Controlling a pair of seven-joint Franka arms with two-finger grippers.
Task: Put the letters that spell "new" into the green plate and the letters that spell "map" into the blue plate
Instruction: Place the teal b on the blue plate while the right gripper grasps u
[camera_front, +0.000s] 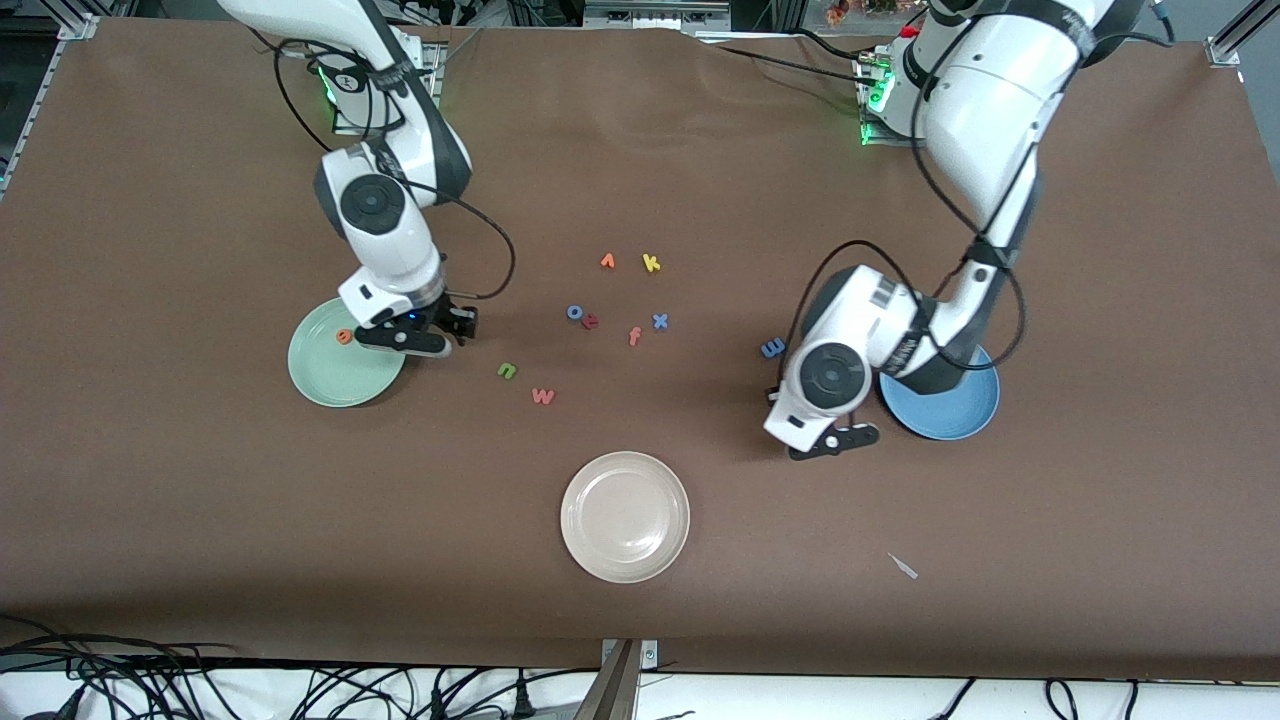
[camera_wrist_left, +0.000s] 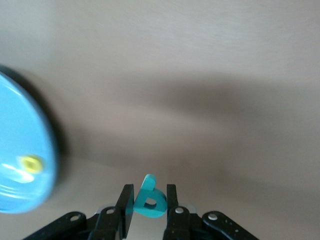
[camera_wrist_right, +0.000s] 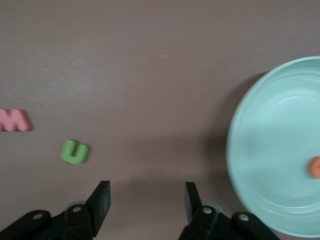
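Letters are lying scattered mid-desk in the front view: green n (camera_front: 507, 371) and salmon-red w (camera_front: 542, 396) are sitting nearer the camera than the blue o (camera_front: 575, 312), toward the right arm's end; orange e (camera_front: 345, 337) is resting in the green plate (camera_front: 325, 385). Blue m (camera_front: 772, 348) is lying just beside the left arm's wrist, near the blue plate (camera_front: 955, 420). Beige-white plate (camera_front: 625, 516) is sitting nearest the camera. Right hand (camera_front: 440, 335) is hovering at the green plate's edge; left hand (camera_front: 835, 440) is hanging over bare desk (camera_front: 200, 520) beside the blue plate. Left wrist view: left hand (camera_wrist_left: 150, 202) is clenching the teal p (camera_wrist_left: 148, 201) between its fingers (camera_wrist_left: 171, 200), with the blue plate (camera_wrist_left: 20, 150) off to one side carrying the yellow a (camera_wrist_left: 31, 164). Right wrist view: right hand (camera_wrist_right: 147, 200) is standing released, fingers (camera_wrist_right: 101, 200) spread over bare desk; green n (camera_wrist_right: 75, 151) and salmon-red w (camera_wrist_right: 14, 120) are lying apart from it, green plate (camera_wrist_right: 270, 150) is showing the orange e (camera_wrist_right: 315, 167) at its edge.
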